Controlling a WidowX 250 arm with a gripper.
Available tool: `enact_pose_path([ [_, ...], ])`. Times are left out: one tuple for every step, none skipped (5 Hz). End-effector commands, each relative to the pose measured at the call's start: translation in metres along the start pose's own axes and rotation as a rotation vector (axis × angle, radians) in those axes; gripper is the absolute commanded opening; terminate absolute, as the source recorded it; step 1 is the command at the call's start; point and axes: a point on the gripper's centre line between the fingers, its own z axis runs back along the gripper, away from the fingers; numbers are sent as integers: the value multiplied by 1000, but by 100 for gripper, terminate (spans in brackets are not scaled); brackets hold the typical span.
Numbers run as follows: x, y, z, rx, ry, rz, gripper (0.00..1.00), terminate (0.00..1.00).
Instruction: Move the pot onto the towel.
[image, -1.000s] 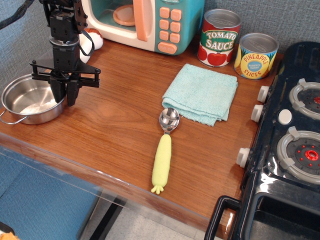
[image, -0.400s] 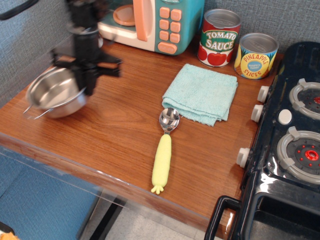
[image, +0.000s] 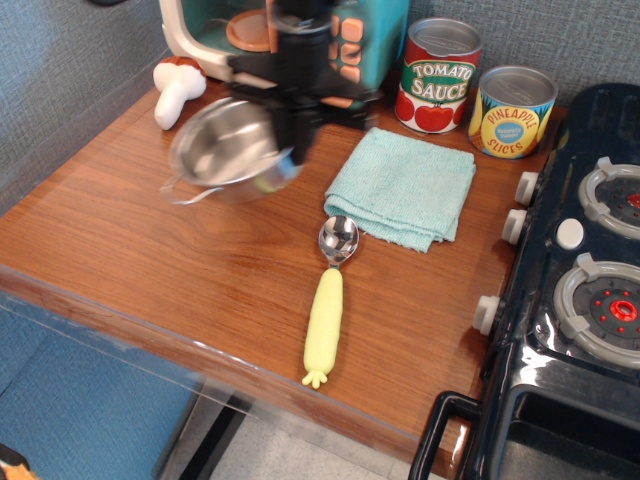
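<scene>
While tilted in midair, the pot (image: 225, 150) hangs (rim pinched) from the gripper (image: 297, 150).

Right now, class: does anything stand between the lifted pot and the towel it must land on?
Nothing visible does. The end effector holds the pot tilted just left of the towel, with only bare tabletop between them. The spoon lies nearer the camera, off that path.

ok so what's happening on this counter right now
The robot arm's gripper is shut on the rim of the steel pot and carries it, tilted, above the wooden counter. The pot is blurred with motion and sits just left of the aqua towel, not over it yet. The towel lies bare, with a yellow-handled spoon at its front edge and two cans behind it.
</scene>
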Motion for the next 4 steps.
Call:
enact_pose_path([
  [32,-68,16,-30,-67,-93,0,0],
  [45,-87,6,-28,-50,-107,0,0],
  [49,-95,-8,-16,-22,-115,0,0],
  [46,-92,-23,19,22,-114,0,0],
])
